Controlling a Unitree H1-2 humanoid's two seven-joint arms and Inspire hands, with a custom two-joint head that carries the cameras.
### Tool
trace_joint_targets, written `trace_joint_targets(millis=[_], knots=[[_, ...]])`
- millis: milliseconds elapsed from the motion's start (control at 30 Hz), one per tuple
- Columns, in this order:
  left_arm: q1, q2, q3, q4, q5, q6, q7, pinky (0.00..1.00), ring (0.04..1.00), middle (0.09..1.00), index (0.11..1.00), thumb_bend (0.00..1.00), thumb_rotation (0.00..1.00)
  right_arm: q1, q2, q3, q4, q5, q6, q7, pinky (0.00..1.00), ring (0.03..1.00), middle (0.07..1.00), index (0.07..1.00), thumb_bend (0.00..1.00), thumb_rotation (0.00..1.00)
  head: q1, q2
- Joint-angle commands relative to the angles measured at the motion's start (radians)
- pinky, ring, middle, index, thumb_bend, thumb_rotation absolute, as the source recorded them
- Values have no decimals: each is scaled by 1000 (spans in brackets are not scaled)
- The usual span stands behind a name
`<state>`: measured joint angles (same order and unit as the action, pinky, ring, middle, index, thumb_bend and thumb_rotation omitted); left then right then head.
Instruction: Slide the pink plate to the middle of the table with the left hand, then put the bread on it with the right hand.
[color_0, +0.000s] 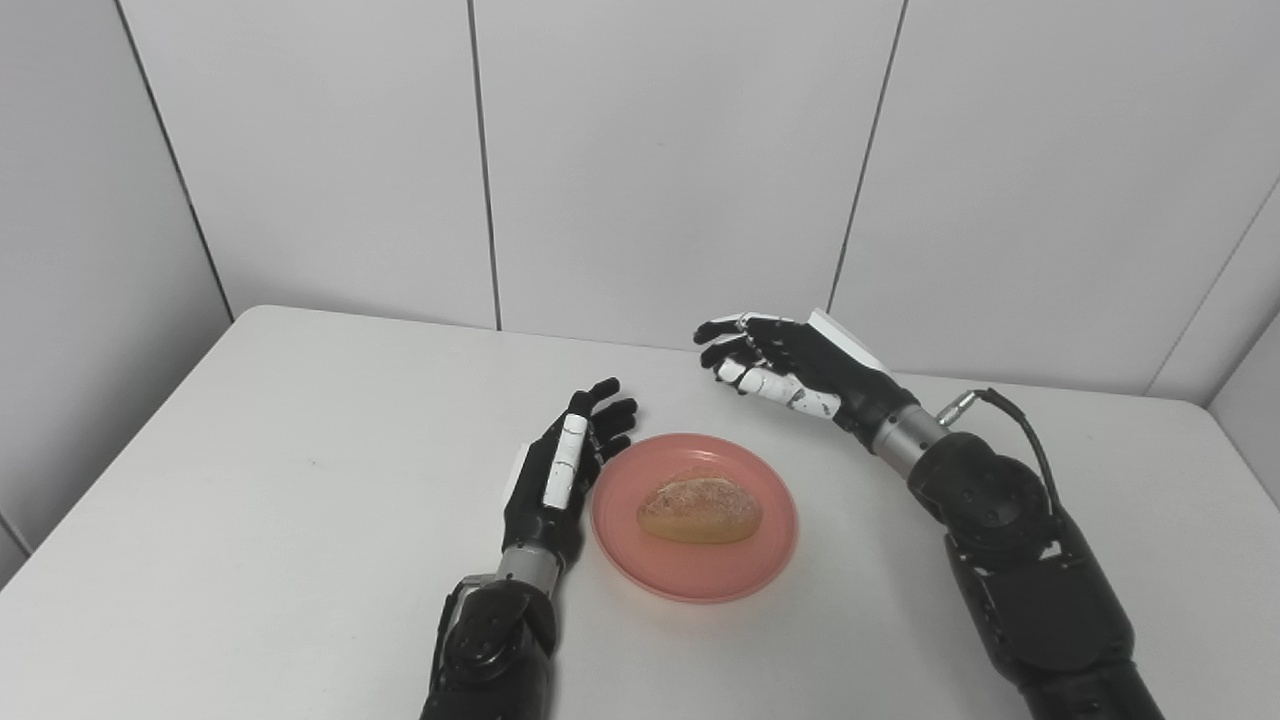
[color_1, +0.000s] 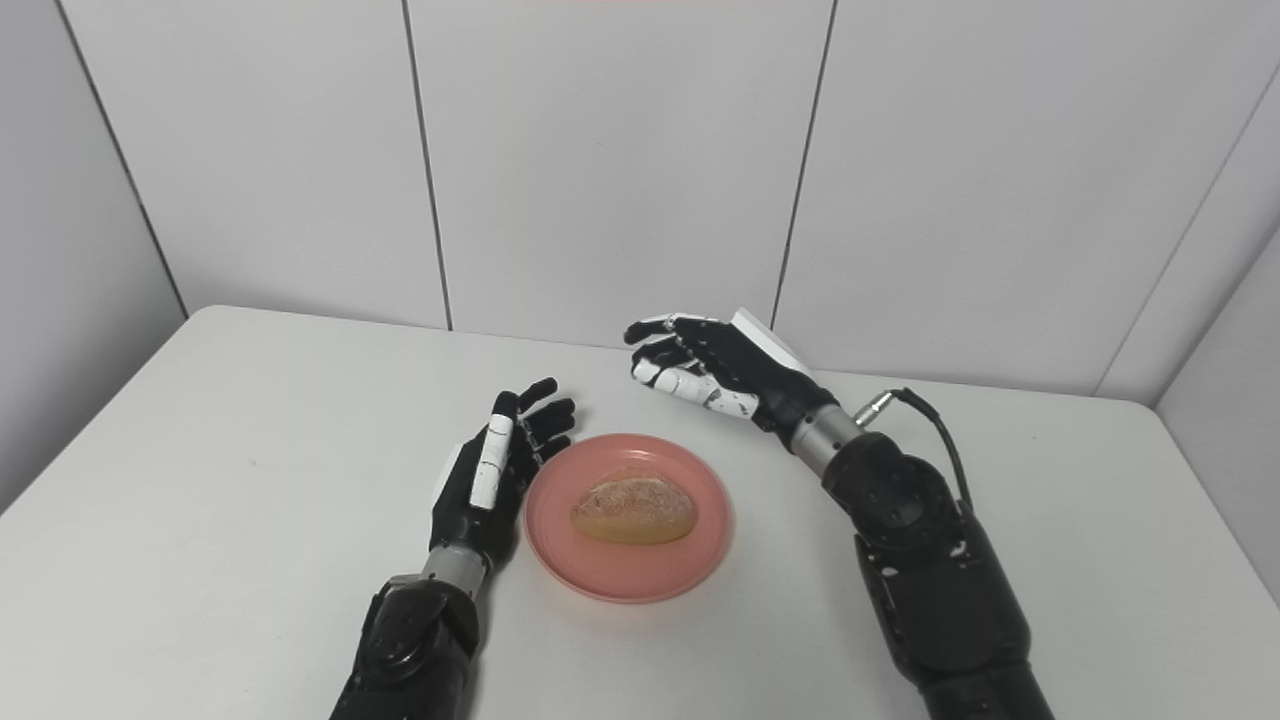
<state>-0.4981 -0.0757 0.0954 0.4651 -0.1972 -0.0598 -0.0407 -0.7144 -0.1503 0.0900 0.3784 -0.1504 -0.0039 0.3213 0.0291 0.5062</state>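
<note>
Bread, a crusty brown roll (color_0: 700, 508), lies on the round pink plastic plate (color_0: 765, 560) mid-table. Both hands, left hand (color_0: 562, 470) and right hand (color_0: 785, 365), spread-fingered and empty, should withdraw clear of the rim.

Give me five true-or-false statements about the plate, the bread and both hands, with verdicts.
1. The bread lies on the pink plate. True.
2. The right hand holds the bread. False: it is open, raised beyond the plate, holding nothing.
3. The left hand is beside the plate's left rim. True.
4. The plate sits at the table's far left corner. False: it is near the middle, between the two arms.
5. The left hand is shut in a fist. False: its fingers are extended and apart.
</note>
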Motion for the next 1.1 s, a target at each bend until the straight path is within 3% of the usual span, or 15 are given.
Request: trace_joint_targets(millis=[0, 67, 167, 367, 600, 800, 833, 900, 1067], knots=[[33, 2, 5, 13, 5, 41, 18, 822, 818, 794, 793, 810, 845, -2, 22, -51, -22, 56, -48, -67, 684, 751, 764, 772, 1000, 978, 1, 3], [37, -1, 6, 14, 17, -1, 29, 848, 846, 839, 806, 811, 845, 38, 69, -104, -21, 96, -52, -132, 751, 780, 786, 783, 1000, 995, -2, 6], [44, -1, 3, 14, 38, -59, 38, 973, 911, 916, 860, 856, 836, 75, 128, -158, -9, 140, -70, -211, 816, 812, 810, 809, 999, 1000, -8, 10], [54, 10, -5, -12, 53, -95, 38, 1000, 960, 965, 919, 863, 829, 119, 216, -221, 33, 195, -145, -330, 860, 844, 830, 837, 960, 1000, -55, 17], [60, 23, -12, -29, 71, -95, 45, 1000, 974, 974, 955, 813, 846, 200, 269, -204, 82, 163, -261, -418, 852, 857, 860, 874, 881, 1000, -89, 16], [69, 16, -27, -42, 116, -113, 81, 1000, 1000, 1000, 987, 791, 866, 228, 261, -173, 120, 134, -287, -445, 882, 885, 880, 901, 846, 1000, -91, 20], [70, 16, -29, -46, 119, -110, 82, 1000, 1000, 1000, 995, 787, 867, 231, 259, -167, 126, 124, -290, -451, 924, 906, 893, 909, 835, 1000, -93, 21], [71, 20, -32, -60, 110, -85, 68, 1000, 1000, 1000, 999, 799, 861, 238, 254, -155, 138, 88, -293, -481, 984, 944, 918, 924, 839, 1000, -95, 23], [73, 34, -47, -103, 111, -21, 52, 1000, 1000, 1000, 1000, 812, 866, 254, 260, -148, 175, 81, -329, -513, 1000, 996, 973, 982, 870, 1000, -105, 28]])
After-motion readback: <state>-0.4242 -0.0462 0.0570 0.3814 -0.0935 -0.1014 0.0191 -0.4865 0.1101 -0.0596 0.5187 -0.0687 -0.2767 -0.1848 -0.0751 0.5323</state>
